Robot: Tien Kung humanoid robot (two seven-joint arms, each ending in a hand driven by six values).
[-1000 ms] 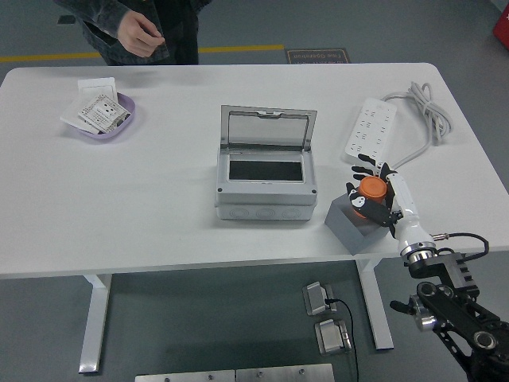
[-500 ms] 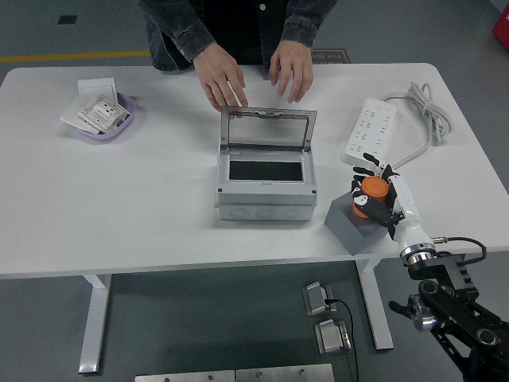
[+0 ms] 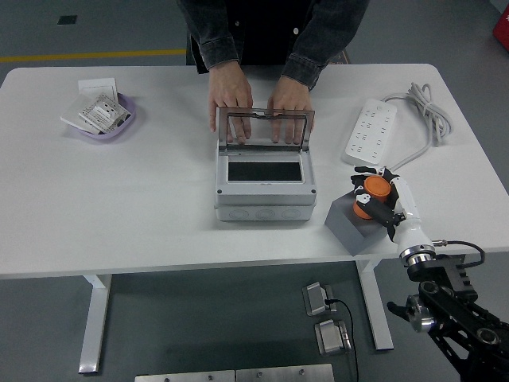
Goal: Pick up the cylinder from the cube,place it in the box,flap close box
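While the person's hands [image 3: 261,107] rest against the raised lid of the open box [image 3: 263,185], the right hand [image 3: 380,197] has its fingers curled around the orange cylinder [image 3: 374,191], just above the grey cube [image 3: 352,225].

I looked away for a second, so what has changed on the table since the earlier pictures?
The person has moved along the table's far side and laid both hands on the box's open lid. The right hand has closed further on the orange cylinder over the grey cube.
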